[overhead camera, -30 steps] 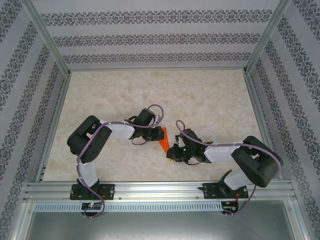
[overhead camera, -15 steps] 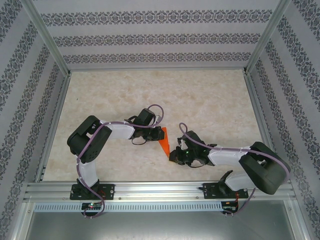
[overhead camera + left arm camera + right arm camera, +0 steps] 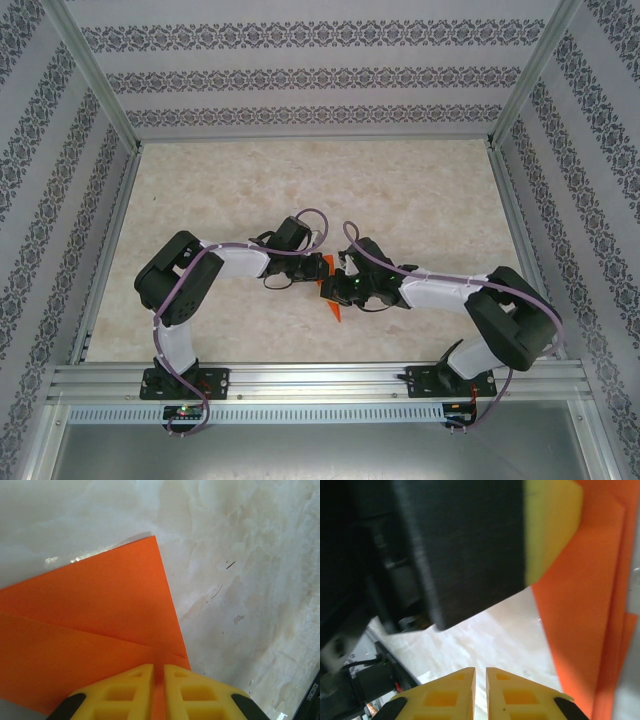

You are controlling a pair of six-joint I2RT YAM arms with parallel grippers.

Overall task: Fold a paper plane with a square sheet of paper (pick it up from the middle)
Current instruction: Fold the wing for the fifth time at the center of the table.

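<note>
Near the table's [image 3: 300, 180] centre, a touch toward six o'clock, the orange paper [image 3: 100, 605] lies folded in layers, creased but no dart yet. The left gripper [image 3: 159, 677] rests on top of it. The right gripper [image 3: 480, 680], clenched on nothing, sits at its three o'clock. Narrowing folds look left to do.

the top external view looks down from above and behind the arm bases, far enough back to take in the whole pale marbled tabletop [image 3: 420, 190]. the left wrist view peers forward over the yellow-fingered left claw [image 3: 158, 669], close above the folded bright orange paper [image 3: 90, 610]. the right wrist view, behind the yellow-fingered right claw [image 3: 480, 670], faces the same paper and tabletop from very near.
</note>
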